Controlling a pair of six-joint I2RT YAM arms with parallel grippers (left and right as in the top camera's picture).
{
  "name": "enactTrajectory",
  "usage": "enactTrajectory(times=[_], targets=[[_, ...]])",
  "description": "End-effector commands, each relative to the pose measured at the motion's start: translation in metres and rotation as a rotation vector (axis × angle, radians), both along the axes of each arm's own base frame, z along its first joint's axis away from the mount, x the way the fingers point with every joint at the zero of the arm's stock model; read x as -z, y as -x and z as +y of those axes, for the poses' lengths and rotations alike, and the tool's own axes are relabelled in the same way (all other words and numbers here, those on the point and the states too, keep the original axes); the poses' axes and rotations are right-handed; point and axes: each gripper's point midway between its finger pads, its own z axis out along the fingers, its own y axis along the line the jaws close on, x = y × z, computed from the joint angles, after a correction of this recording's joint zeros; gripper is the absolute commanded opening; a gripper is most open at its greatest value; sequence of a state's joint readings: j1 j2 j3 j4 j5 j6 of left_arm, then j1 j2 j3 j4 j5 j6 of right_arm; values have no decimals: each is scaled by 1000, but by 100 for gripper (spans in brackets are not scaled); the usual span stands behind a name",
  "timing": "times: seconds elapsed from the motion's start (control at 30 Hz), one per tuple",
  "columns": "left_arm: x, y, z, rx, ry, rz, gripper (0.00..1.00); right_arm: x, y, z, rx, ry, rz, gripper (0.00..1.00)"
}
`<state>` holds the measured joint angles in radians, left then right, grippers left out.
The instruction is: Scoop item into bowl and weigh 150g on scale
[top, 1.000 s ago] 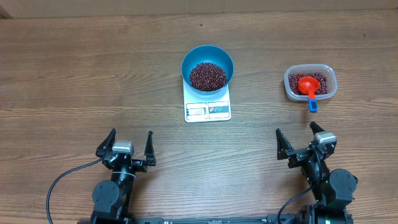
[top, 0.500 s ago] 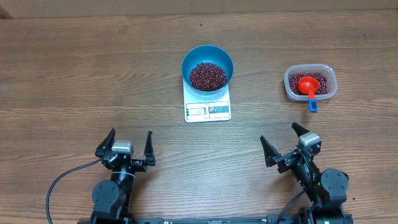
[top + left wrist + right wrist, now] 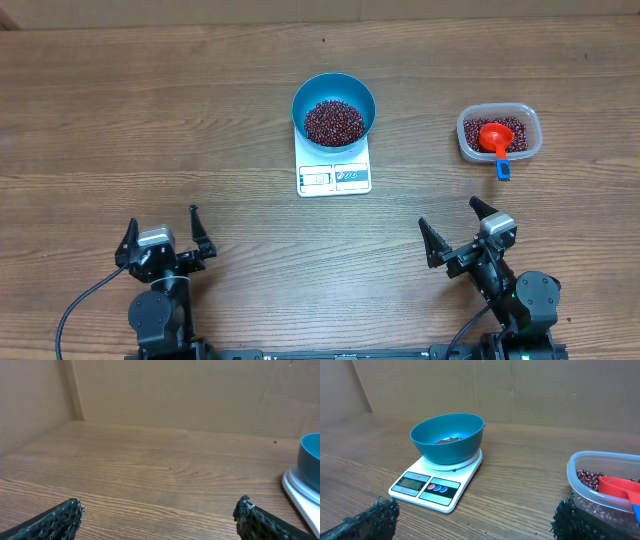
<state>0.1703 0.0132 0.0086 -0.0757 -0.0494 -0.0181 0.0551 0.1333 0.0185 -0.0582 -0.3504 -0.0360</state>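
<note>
The blue bowl (image 3: 334,107) sits on the white scale (image 3: 334,176) at the table's middle and holds a heap of dark red beans (image 3: 334,122). In the right wrist view the bowl (image 3: 448,438) rests on the scale (image 3: 436,483) ahead and to the left. More beans (image 3: 510,128) lie in a clear tub (image 3: 499,133) at the right. My left gripper (image 3: 160,233) stands open near the front left, holding nothing. My right gripper (image 3: 454,223) stands open at the front right, also holding nothing. Both are far from the bowl.
A red scoop with a blue handle end (image 3: 495,141) rests in the clear tub (image 3: 606,486). In the left wrist view only the bowl's edge (image 3: 310,455) and the scale's corner (image 3: 301,494) show at the right. Cardboard walls stand behind the table.
The right arm shifted left early in the second. The left arm has since moved left. Both grippers stayed open; bowl, scale and tub did not move.
</note>
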Motion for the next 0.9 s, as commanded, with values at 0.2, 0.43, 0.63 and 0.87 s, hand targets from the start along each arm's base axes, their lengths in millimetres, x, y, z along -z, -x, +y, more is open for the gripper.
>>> enactTrajectory(times=[0.2,0.43,0.63,0.87], targets=[[-1,0,1,-5,-23,-2,100,2,0,0,3,-5,0,100],[-1,-3,-16,67,-22,-3,100,2,0,0,3,-5,0,100],[0,-3,-17,73,-22,-2,100,2,0,0,3,-5,0,100],[0,-3,-17,73,-22,-2,100,2,0,0,3,-5,0,100]])
